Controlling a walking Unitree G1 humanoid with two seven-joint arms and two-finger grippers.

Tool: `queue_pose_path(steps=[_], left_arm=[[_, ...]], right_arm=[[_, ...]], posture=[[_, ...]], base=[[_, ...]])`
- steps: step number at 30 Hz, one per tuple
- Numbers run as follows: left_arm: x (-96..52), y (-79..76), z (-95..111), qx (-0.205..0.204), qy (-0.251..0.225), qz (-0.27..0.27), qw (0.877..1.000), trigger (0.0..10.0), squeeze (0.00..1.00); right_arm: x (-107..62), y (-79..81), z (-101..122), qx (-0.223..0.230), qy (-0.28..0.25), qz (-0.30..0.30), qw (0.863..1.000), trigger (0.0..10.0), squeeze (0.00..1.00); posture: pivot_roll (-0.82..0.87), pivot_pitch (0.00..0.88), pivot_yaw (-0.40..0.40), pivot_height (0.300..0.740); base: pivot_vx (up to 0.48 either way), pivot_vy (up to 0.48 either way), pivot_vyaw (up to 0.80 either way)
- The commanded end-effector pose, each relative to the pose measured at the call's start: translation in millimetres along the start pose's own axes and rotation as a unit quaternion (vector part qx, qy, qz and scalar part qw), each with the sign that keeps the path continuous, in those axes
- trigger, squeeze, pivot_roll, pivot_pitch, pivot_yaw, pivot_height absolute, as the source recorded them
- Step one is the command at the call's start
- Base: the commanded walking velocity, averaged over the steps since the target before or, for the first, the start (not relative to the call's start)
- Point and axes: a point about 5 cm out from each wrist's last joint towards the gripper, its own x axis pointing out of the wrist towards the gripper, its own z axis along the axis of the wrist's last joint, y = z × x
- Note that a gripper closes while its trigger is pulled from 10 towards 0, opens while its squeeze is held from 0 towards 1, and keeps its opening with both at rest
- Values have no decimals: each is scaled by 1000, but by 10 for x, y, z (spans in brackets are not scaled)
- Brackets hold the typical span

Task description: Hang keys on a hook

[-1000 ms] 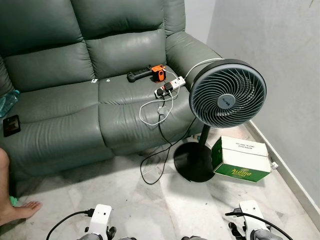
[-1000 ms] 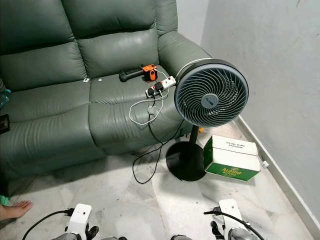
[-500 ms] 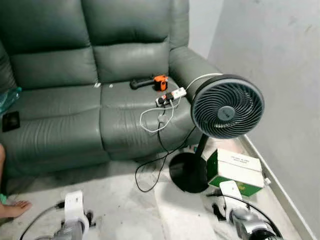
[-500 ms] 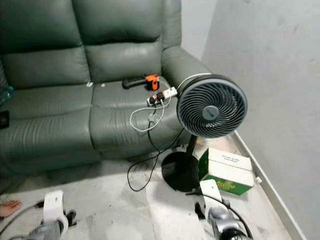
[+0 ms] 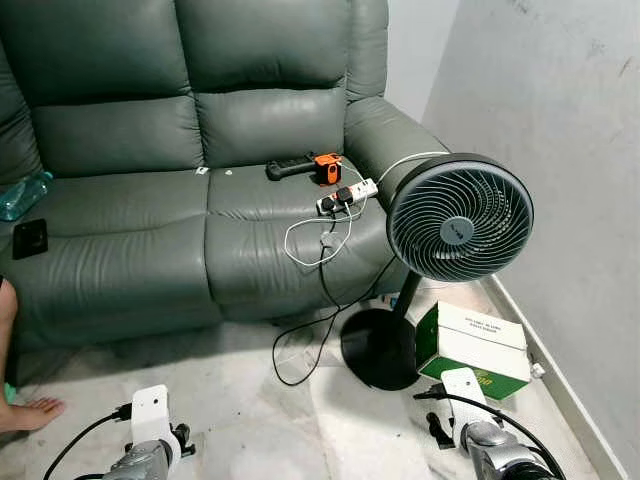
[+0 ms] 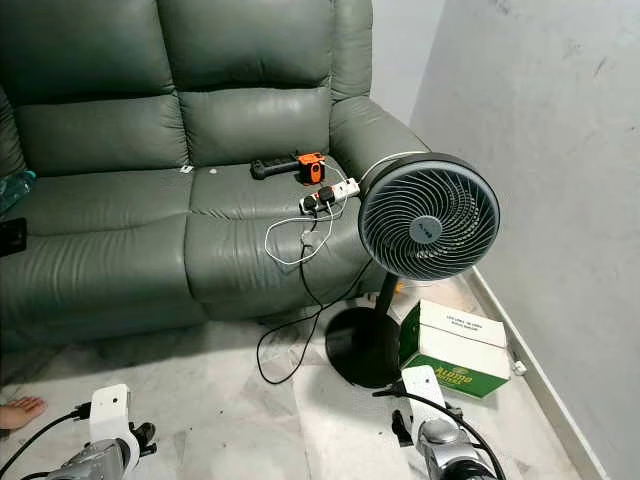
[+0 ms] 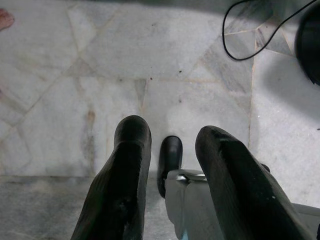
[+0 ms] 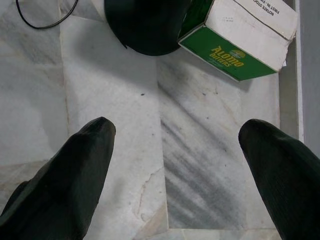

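Note:
My left gripper [image 7: 172, 135] hangs low over the marble floor. Its two black fingers [image 7: 132, 145] stand a little apart with nothing between them. My right gripper [image 8: 190, 132] is also low over the floor, its fingers [image 8: 90, 145] spread wide and empty, close to the fan's round base [image 8: 145, 25] and a green and white box [image 8: 240, 35]. In the left eye view the left wrist [image 5: 150, 425] and the right wrist [image 5: 465, 400] sit at the bottom of the picture.
A green leather sofa [image 5: 150, 200] stands ahead, with a power strip [image 5: 348, 192], an orange tool [image 5: 322, 168], a phone [image 5: 28, 238] and a bottle [image 5: 20, 195] on it. A standing fan [image 5: 460, 220] and the box [image 5: 475, 345] are by the right wall [image 5: 560, 150]. A black cable [image 5: 300, 350] loops on the floor. A person's foot [image 5: 30, 412] is at left.
The camera has moved, so the sofa and fan sit slightly differently in the picture. Both wrists have shifted left and come further up into view than one second ago.

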Motion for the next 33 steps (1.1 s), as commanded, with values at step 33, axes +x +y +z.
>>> queue_pose_path(steps=[33], left_arm=[[-247, 203, 745, 32, -286, -71, 955, 10000, 0]], right_arm=[[-206, -604, 1225, 86, -254, 27, 963, 10000, 0]], posture=[[38, 55, -95, 740]], base=[[0, 0, 0]])
